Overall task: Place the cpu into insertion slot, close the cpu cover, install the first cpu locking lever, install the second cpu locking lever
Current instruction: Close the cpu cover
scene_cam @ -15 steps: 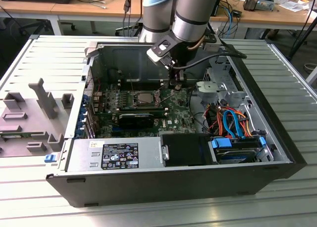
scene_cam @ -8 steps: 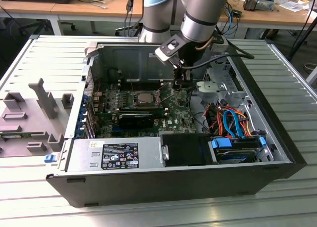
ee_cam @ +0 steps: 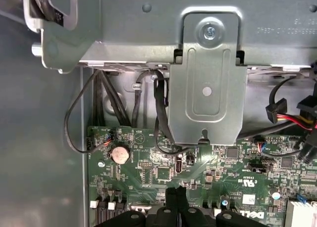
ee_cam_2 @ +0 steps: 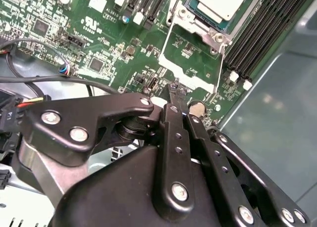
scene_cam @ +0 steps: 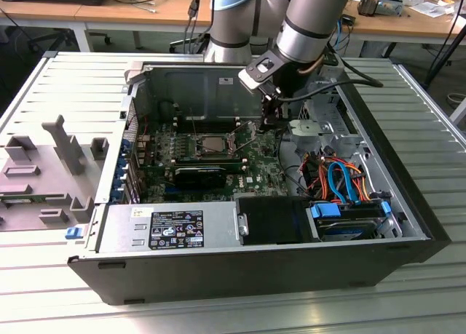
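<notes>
The cpu [ee_cam_2: 221, 0] lies flat in the insertion slot [ee_cam_2: 214, 25], its silver top showing; in the exterior view the cpu [scene_cam: 211, 142] sits mid-board. The cpu cover [ee_cam_2: 171, 49] is swung open, a silver frame tilted up away from the slot with green board showing through its cut-out. My gripper [ee_cam_2: 175, 90] is shut, its fingertips pinched at the cover's free edge. In the exterior view the gripper [scene_cam: 269, 124] hangs just to the right of the slot. A thin wire locking lever [ee_cam_2: 221, 64] runs along the cover's side, unlatched.
Black memory slots [ee_cam_2: 257, 34] run beside the socket. A drive-bay bracket [ee_cam: 207, 88] and black cables [ee_cam: 161, 113] stand past the board's edge. Orange and blue cables [scene_cam: 338, 177] fill the case at the exterior view's right. The grey case wall [ee_cam_2: 277, 103] is close to the gripper.
</notes>
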Robot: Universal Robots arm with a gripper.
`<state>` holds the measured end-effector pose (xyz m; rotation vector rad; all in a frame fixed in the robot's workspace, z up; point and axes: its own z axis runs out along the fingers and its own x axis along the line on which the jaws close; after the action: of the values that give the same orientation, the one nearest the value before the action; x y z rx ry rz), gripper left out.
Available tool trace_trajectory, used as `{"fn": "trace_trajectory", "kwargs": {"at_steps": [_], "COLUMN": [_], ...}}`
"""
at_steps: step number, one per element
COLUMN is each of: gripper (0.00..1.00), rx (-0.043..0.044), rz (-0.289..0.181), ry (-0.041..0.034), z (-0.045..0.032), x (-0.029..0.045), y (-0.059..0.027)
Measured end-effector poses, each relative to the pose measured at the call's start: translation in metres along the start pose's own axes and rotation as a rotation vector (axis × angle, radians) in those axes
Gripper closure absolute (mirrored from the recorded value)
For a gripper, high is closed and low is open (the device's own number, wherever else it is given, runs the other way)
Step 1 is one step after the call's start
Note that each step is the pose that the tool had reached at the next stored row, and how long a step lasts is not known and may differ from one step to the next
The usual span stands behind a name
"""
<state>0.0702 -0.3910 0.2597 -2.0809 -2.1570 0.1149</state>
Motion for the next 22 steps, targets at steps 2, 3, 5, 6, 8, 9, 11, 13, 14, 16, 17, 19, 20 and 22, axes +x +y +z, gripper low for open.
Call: {"fn": "trace_trajectory", "kwargs": {"at_steps": [2, 3, 5, 6, 8, 9, 11, 13, 14, 16, 17, 19, 20, 22], "gripper": [0.89, 0.89, 0.89, 0.89, 0.89, 0.89, 0.89, 0.89, 0.89, 0.89, 0.89, 0.89, 0.89, 0.89], "rx": [0.0025, 0.0038, 0.0055, 0.0069, 0.0076, 0.0079, 0.0080, 0.0079, 0.0079, 0.0072, 0.0070, 0.0070, 0.0070, -0.0016], "rz": [0.000, 0.000, 0.000, 0.000, 0.000, 0.000, 0.000, 0.000, 0.000, 0.000, 0.000, 0.000, 0.000, 0.000], "ry": [0.0003, 0.0006, 0.0011, 0.0016, 0.0022, 0.0028, 0.0035, 0.0035, 0.0034, 0.0040, 0.0042, 0.0041, 0.0041, 0.0036], "z": [0.0010, 0.0023, 0.0045, 0.0067, 0.0096, 0.0121, 0.0148, 0.0164, 0.0168, 0.0179, 0.0181, 0.0182, 0.0182, 0.0183], "x": [0.0009, 0.0017, 0.0026, 0.0033, 0.0037, 0.0039, 0.0040, 0.0040, 0.0041, 0.0042, 0.0042, 0.0042, 0.0042, 0.0043], "y": [0.0017, 0.0026, 0.0037, 0.0045, 0.0051, 0.0055, 0.0060, 0.0055, 0.0034, -0.0025, -0.0038, -0.0038, -0.0039, -0.0041]}}
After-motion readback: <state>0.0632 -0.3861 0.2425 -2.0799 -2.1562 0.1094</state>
